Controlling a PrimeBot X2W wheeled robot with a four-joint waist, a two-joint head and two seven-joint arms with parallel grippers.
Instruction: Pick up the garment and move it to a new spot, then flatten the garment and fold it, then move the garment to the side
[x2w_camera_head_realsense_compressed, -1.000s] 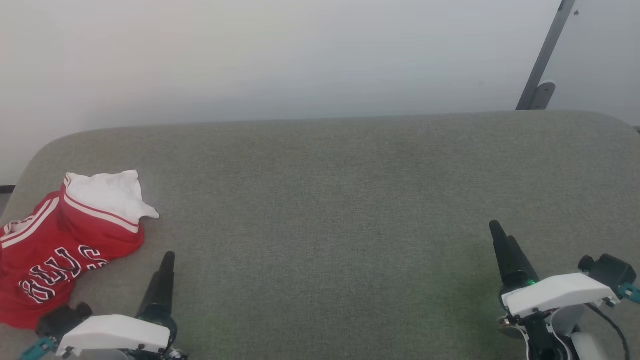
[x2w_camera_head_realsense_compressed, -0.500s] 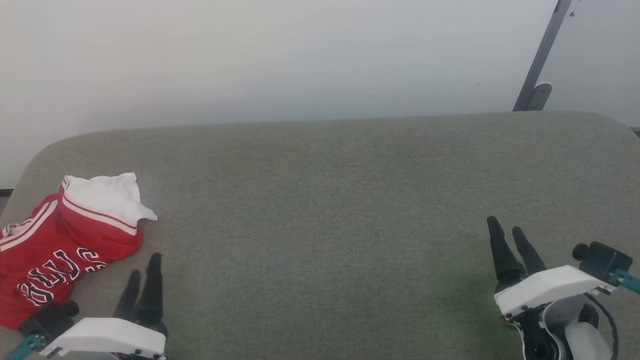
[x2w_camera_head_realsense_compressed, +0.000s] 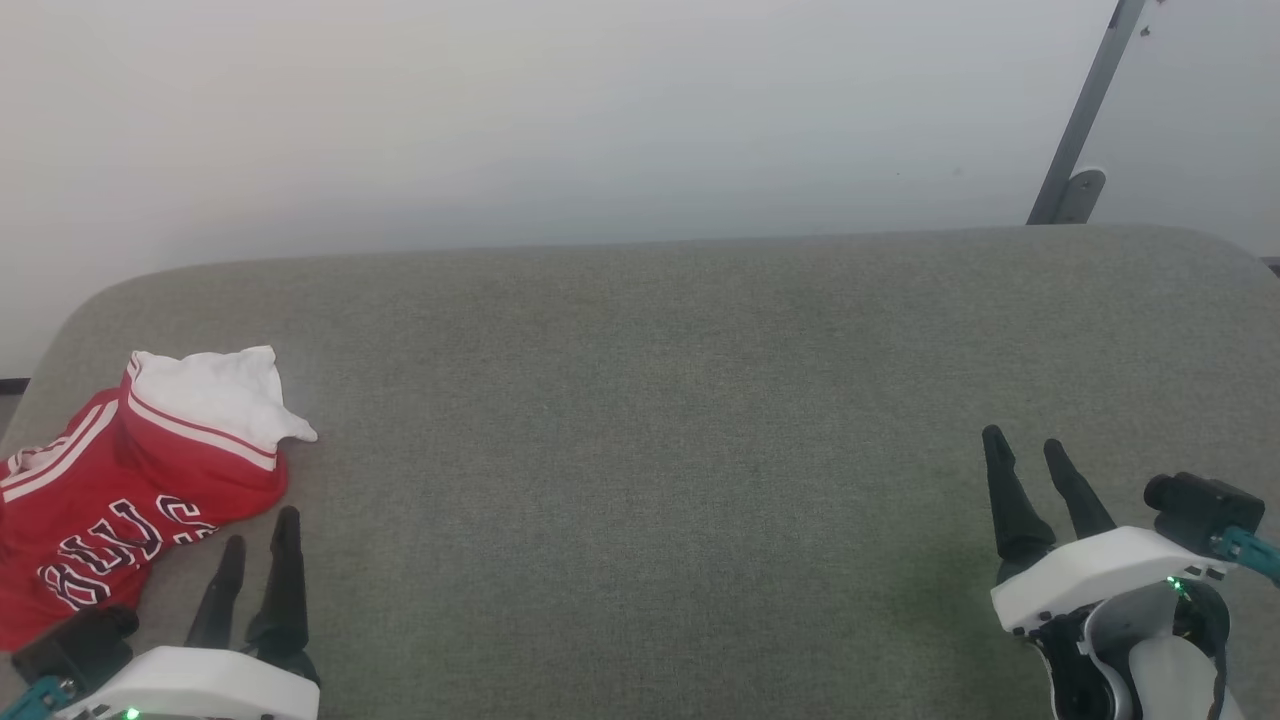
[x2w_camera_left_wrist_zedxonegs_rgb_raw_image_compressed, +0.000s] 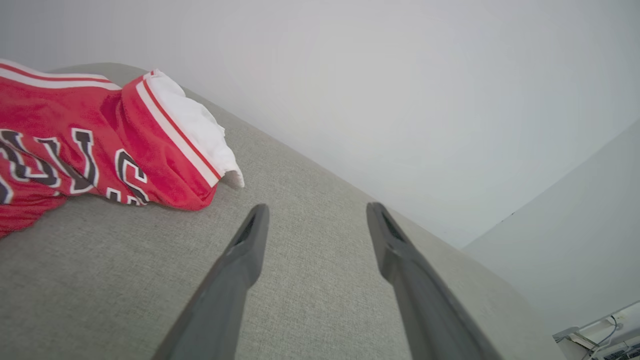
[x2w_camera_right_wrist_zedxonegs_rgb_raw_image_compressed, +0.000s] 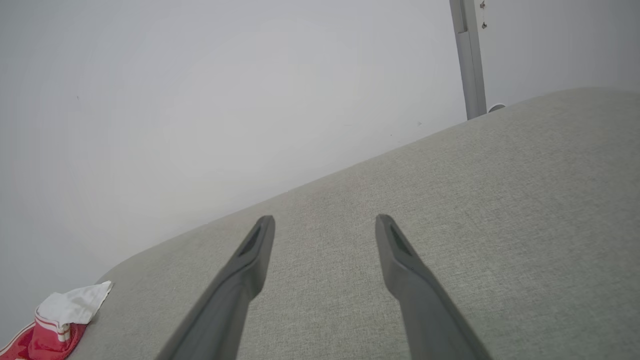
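Red garment (x2w_camera_head_realsense_compressed: 120, 490) crumpled, just left of L gripper (x2w_camera_head_realsense_compressed: 260, 530), not touching; L jaws spread, empty. Grey padded surface (x2w_camera_head_realsense_compressed: 640, 400) runs btwn grippers. R gripper (x2w_camera_head_realsense_compressed: 1023, 441) spread too, empty, well apart from garment. Grey post (x2w_camera_head_realsense_compressed: 1089, 100) beyond it, by wall (x2w_camera_head_realsense_compressed: 500, 120).

The worktop (x2w_camera_head_realsense_compressed: 660, 400) is covered in grey-green woven fabric and has rounded far corners. The red garment (x2w_camera_head_realsense_compressed: 130, 490) lies crumpled at its left end, white sleeve bunched on the far side.

Left gripper (x2w_camera_head_realsense_compressed: 262, 525) and right gripper (x2w_camera_head_realsense_compressed: 1021, 437) have rolled — fingers now show apart.
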